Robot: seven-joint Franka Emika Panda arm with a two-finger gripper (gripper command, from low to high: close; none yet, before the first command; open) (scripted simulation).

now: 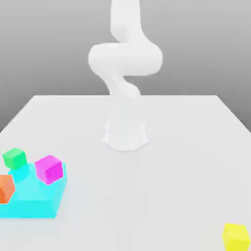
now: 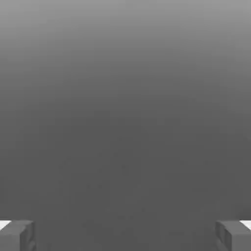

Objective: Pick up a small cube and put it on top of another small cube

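small cube [image 1: 236,236], yellow, alone on surface [image 1: 186,147]; gripper [image 2: 125,235] wide open, empty; best approached squarely from above.

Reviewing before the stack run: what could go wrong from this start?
1. The yellow cube sits at the near edge of the view, far from the other cubes; a nudge might push it out of sight.
2. The magenta cube, green cube and orange cube crowd the cyan block, so wide-open fingers could bump a neighbour when placing.
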